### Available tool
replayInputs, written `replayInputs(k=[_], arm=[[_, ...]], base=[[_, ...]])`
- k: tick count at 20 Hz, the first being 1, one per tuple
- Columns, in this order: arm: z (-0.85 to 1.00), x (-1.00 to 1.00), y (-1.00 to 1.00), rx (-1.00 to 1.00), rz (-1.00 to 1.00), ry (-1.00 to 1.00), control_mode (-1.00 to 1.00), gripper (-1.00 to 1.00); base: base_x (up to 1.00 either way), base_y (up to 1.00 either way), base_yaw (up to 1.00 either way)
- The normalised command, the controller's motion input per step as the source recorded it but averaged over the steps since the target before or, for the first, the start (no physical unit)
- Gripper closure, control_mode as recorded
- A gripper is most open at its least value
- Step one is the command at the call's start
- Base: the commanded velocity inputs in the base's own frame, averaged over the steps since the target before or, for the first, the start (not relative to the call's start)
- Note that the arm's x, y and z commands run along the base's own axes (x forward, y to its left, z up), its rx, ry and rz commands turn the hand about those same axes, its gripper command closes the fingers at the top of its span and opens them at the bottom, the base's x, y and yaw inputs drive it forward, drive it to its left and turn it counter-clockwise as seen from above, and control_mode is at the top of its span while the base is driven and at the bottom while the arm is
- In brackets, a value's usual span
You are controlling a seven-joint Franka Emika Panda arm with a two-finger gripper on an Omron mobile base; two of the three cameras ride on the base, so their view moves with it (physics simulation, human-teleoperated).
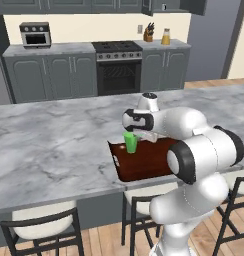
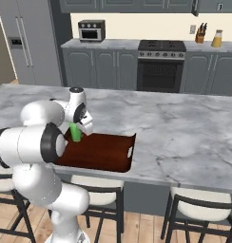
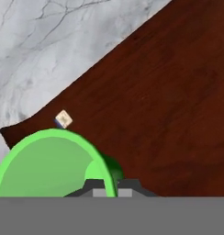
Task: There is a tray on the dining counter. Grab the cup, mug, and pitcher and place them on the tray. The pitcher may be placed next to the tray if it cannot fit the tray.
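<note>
My gripper [image 1: 132, 134] [image 2: 75, 125] [image 3: 111, 186] is shut on the rim of the green cup [image 1: 130, 142] [image 2: 76, 132] [image 3: 45, 165]. The cup stays upright, low over the left end of the dark wooden tray [image 1: 151, 161] [image 2: 103, 149] [image 3: 169, 101], near its small white handle [image 3: 63, 119]. I cannot tell whether the cup's base touches the tray. The tray lies near the front edge of the marble dining counter [image 1: 54, 145] [image 2: 184, 126]. The pitcher [image 1: 165, 36] [image 2: 217, 38], with orange liquid, stands on the far back counter. The mug is out of view.
Stools [image 1: 41, 230] [image 2: 198, 209] stand under the counter's front edge. Along the back wall are a stove [image 1: 118, 65] [image 2: 160, 64], a toaster oven [image 1: 35, 34] [image 2: 91, 30] and a knife block [image 1: 149, 33] [image 2: 200, 33]. A fridge [image 2: 27, 42] is at the left.
</note>
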Motion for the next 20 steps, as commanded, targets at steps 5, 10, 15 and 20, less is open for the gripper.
replayInputs(k=[5, 10, 15, 20], arm=[[-0.26, 0.29, 0.07, 0.0, 0.0, 0.0, -1.0, 1.0], [-0.3, 0.09, 0.01, 0.0, 0.0, 0.0, -1.0, 1.0], [-0.26, 0.01, 0.0, 0.0, 0.0, 0.0, -1.0, 1.0], [-0.25, 0.02, 0.0, 0.0, 0.0, 0.0, -1.0, 1.0]], base=[[0.0, 0.0, 0.0], [0.0, 0.0, 0.0], [0.0, 0.0, 0.0], [0.0, 0.0, 0.0]])
